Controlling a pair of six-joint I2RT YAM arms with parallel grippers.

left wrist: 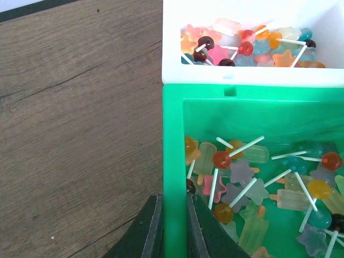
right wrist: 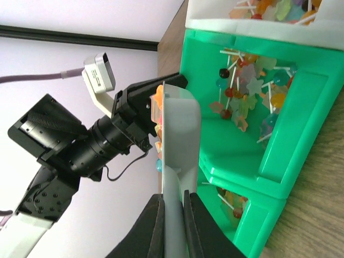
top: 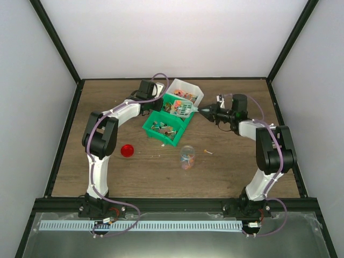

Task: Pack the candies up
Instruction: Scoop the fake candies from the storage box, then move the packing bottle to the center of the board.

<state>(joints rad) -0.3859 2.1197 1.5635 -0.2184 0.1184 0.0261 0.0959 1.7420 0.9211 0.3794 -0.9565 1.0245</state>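
Observation:
The candies [left wrist: 243, 177] are small coloured sweets, many on white sticks, lying in a green bin [left wrist: 173, 161]. More candies [left wrist: 248, 44] fill a white bin [left wrist: 247, 75] behind it. My left gripper [left wrist: 174, 228] is shut on the green bin's side wall, one finger inside and one outside. My right gripper [right wrist: 173, 228] is shut on the handle of a pale scoop [right wrist: 180, 134], which hangs edge-on over the green bin [right wrist: 258, 140] with a few candies [right wrist: 157, 99] showing in its head. From above, the scoop head [top: 185, 110] sits over the bins between left gripper [top: 160, 103] and right gripper [top: 207, 110].
A second green bin [top: 164, 129] stands in front of the first. A clear jar [top: 186, 157] with some sweets stands upright nearer the arms. A round red lid [top: 127, 150] lies to its left, and one loose sweet [top: 208, 152] to its right.

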